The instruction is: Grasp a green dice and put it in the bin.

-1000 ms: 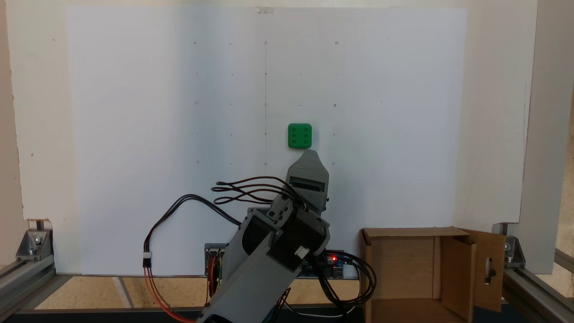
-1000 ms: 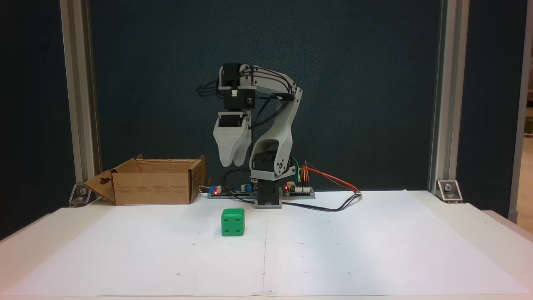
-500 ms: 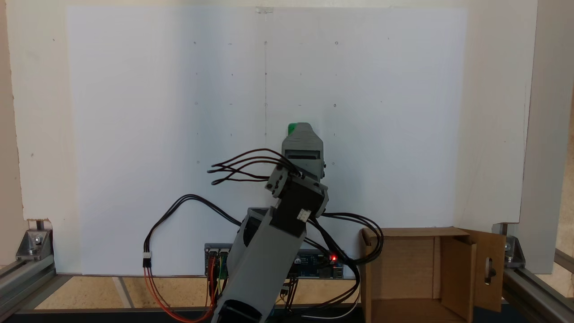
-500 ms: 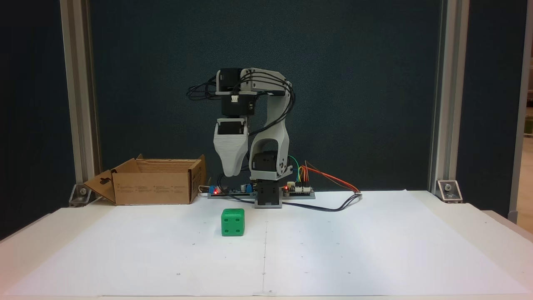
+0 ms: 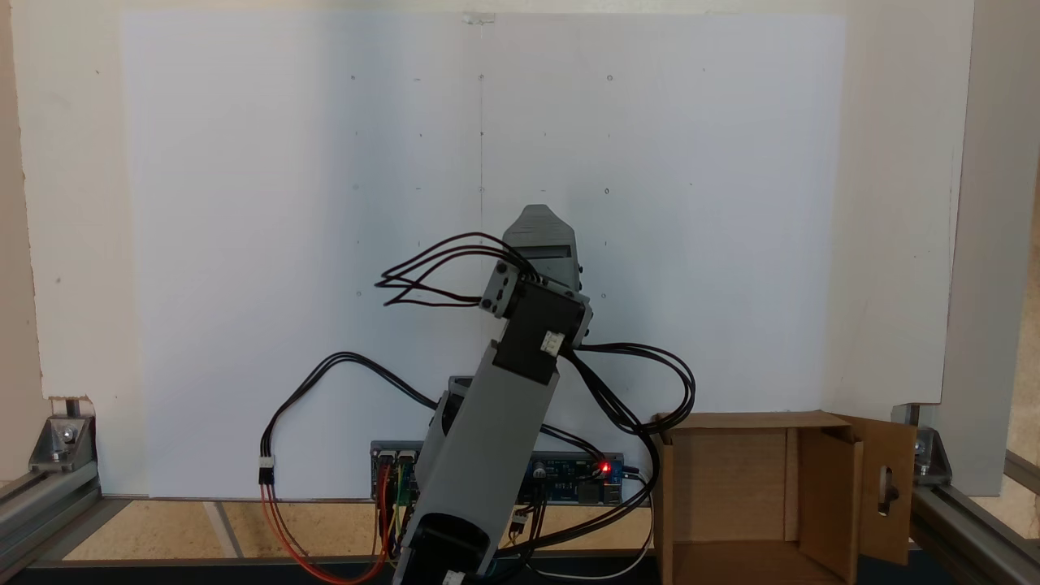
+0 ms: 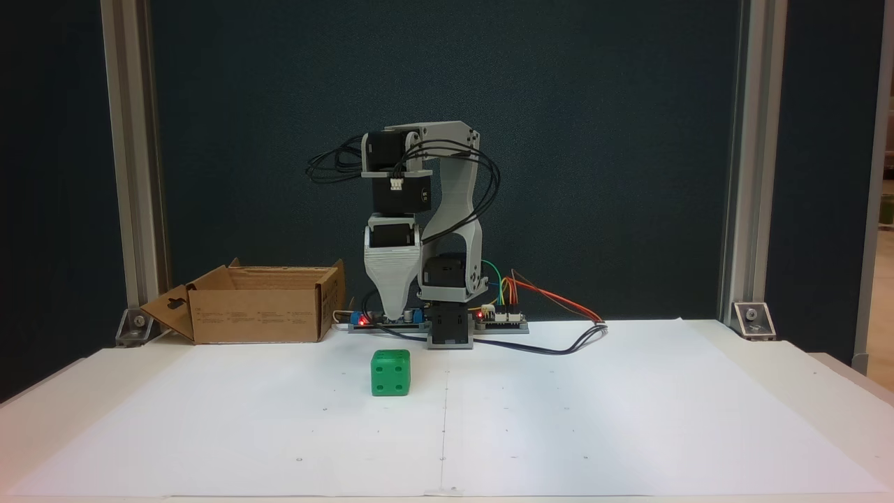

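White paper sheet [image 6: 559, 419], dark backdrop [image 6: 594, 140]

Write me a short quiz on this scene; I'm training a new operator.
1. True or false: the dice lies inside the box.
2. The end effector is: A) above the dice, apart from it; B) clamped on the dice; C) over the box.
3. In the fixed view that faces the arm, how many pips show on the dice's front face?

Key: 1 false, it sits on the white paper; 2 A; 3 four.
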Controlling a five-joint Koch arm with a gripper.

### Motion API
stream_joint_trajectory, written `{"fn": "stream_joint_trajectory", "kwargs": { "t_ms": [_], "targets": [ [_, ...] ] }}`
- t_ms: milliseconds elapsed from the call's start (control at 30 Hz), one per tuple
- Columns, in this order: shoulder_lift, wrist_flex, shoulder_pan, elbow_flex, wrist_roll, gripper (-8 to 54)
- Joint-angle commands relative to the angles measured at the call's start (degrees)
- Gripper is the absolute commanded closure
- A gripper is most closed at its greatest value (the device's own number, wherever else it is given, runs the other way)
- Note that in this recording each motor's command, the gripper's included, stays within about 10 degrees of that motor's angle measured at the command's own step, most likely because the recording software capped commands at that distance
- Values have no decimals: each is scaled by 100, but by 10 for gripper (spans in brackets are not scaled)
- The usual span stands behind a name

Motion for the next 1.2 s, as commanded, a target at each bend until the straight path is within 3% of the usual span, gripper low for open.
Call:
{"fn": "stream_joint_trajectory", "kwargs": {
  "t_ms": [0, 633, 1167],
  "targets": [
    [-9, -26, -9, -316, 466, -17],
    [-193, -1310, -88, 905, 721, -4],
    [-677, -1696, -88, 967, 844, 11]
  ]
}}
